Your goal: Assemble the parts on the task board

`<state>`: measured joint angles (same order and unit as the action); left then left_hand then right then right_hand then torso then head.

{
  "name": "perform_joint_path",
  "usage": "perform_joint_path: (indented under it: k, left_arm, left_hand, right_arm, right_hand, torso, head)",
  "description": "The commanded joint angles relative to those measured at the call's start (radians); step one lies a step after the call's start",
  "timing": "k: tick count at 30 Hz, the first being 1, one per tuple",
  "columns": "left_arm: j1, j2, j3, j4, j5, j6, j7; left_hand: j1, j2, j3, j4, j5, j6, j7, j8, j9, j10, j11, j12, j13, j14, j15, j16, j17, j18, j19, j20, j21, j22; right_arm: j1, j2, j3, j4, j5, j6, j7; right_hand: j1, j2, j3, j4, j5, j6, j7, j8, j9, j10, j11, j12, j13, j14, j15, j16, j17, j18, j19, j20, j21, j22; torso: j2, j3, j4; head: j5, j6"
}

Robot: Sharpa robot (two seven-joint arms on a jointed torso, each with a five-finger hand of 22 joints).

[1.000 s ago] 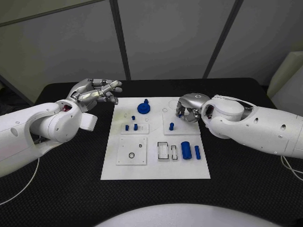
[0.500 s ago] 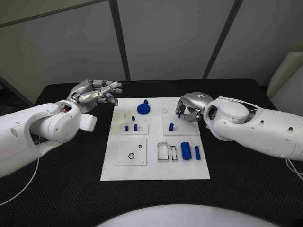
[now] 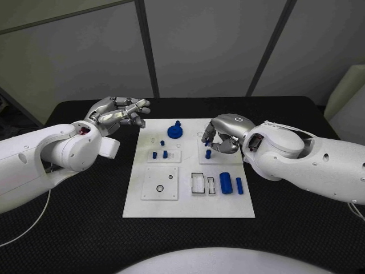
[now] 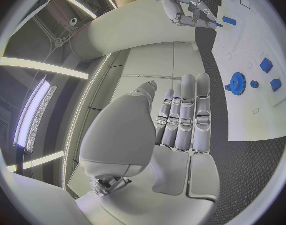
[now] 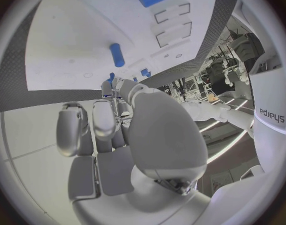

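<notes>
A small blue part (image 5: pixel 110 78) is pinched by the right hand (image 3: pixel 219 135) over the task board (image 3: pixel 188 202); the left hand (image 3: pixel 117 113) (fingers loosely apart) holds nothing.

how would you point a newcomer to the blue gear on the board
Start at the white task board in the middle of the black table. Look to its far end, left of centre, near the left hand. The gear is the one round, toothed blue piece with a knob on top; its neighbours are small pegs.
</notes>
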<state>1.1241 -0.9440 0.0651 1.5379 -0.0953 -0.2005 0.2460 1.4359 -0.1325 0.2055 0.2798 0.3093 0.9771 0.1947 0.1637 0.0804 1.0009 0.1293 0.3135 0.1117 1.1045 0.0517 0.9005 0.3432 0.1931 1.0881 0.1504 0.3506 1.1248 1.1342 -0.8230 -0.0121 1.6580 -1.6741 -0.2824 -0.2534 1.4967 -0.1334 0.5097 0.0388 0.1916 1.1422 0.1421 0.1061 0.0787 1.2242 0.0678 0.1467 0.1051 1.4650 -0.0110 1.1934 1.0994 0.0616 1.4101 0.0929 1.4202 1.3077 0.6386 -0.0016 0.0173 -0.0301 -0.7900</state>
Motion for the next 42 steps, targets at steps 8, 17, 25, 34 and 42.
perform_joint_path:
  k: [8,17,25,34,42]
  left_arm:
    - [0.001,0.006,0.001,-0.001,0.005,0.017,0.002]
    - [0.001,0.014,0.001,0.0,0.005,0.018,0.002]
    - [0.001,0.019,0.001,-0.001,0.005,0.021,0.003]
    - [0.001,0.025,0.001,-0.003,0.005,0.033,0.009]
    - [0.002,0.026,0.001,-0.002,0.005,0.05,0.016]
  left_hand:
    - [0.002,0.001,-0.01,0.0,-0.001,-0.007,0.001,0.004,-0.002,-0.007,0.0,0.004,0.002,-0.008,0.002,-0.006,-0.001,-0.013,0.004,0.003,-0.007,-0.002]
    - [0.002,0.001,-0.01,0.0,-0.001,-0.007,0.001,0.004,-0.002,-0.007,0.0,0.004,0.002,-0.008,0.002,-0.006,-0.001,-0.013,0.004,0.003,-0.007,-0.002]
    - [0.002,0.001,-0.01,0.0,-0.001,-0.007,0.001,0.004,-0.002,-0.007,0.0,0.004,0.002,-0.008,0.002,-0.006,-0.001,-0.013,0.004,0.003,-0.007,-0.002]
    - [0.003,0.002,-0.012,-0.001,-0.001,-0.009,0.001,0.006,-0.002,-0.009,0.0,0.006,0.002,-0.009,0.003,-0.006,-0.002,-0.013,0.004,0.003,-0.008,-0.002]
    - [0.004,0.003,-0.014,0.0,-0.001,-0.011,0.002,0.006,-0.002,-0.012,0.001,0.008,0.002,-0.01,0.003,-0.007,-0.003,-0.013,0.003,0.004,-0.01,-0.003]
  right_arm:
    - [0.002,0.062,0.001,0.036,0.032,-0.015,0.015]
    - [-0.012,0.142,0.0,0.01,0.038,0.014,0.03]
    - [-0.046,0.193,-0.002,-0.018,0.039,0.035,0.043]
    - [-0.066,0.221,-0.004,-0.049,0.039,0.048,0.051]
    - [-0.071,0.231,-0.02,-0.057,0.039,0.059,0.055]
  right_hand:
    - [-0.009,0.0,0.0,-0.002,-0.002,0.007,0.0,-0.005,0.001,0.005,0.001,-0.006,0.0,0.041,-0.002,0.006,0.004,-0.009,0.009,0.002,0.006,0.07]
    - [-0.01,0.0,0.0,-0.002,-0.002,0.007,0.0,-0.006,0.001,0.005,0.001,-0.006,0.0,0.041,-0.002,0.008,0.006,-0.009,0.01,0.002,0.008,0.071]
    - [-0.01,0.0,0.0,-0.003,-0.001,0.007,0.0,-0.006,0.0,0.005,0.001,-0.007,-0.001,0.041,-0.002,0.007,0.004,-0.009,0.011,0.002,0.008,0.073]
    - [-0.012,0.0,-0.001,-0.004,0.0,0.006,0.0,-0.007,0.0,0.004,0.001,-0.008,-0.001,0.041,-0.002,0.008,0.005,-0.01,0.013,0.002,0.011,0.075]
    - [-0.012,0.001,-0.001,-0.005,0.002,0.006,0.0,-0.008,0.0,0.004,0.001,-0.009,-0.001,0.041,-0.002,0.009,0.005,-0.01,0.013,0.002,0.011,0.076]
  torso:
    - [0.0,-0.0028,0.0033]
    - [0.0,-0.002,0.0015]
    - [0.001,-0.0009,0.0013]
    - [0.001,-0.0013,0.002]
    - [0.001,-0.0016,0.0026]
  head:
    - [0.04,-0.012]
    - [0.063,-0.019]
    - [0.084,-0.032]
    - [0.101,-0.04]
    - [0.106,-0.046]
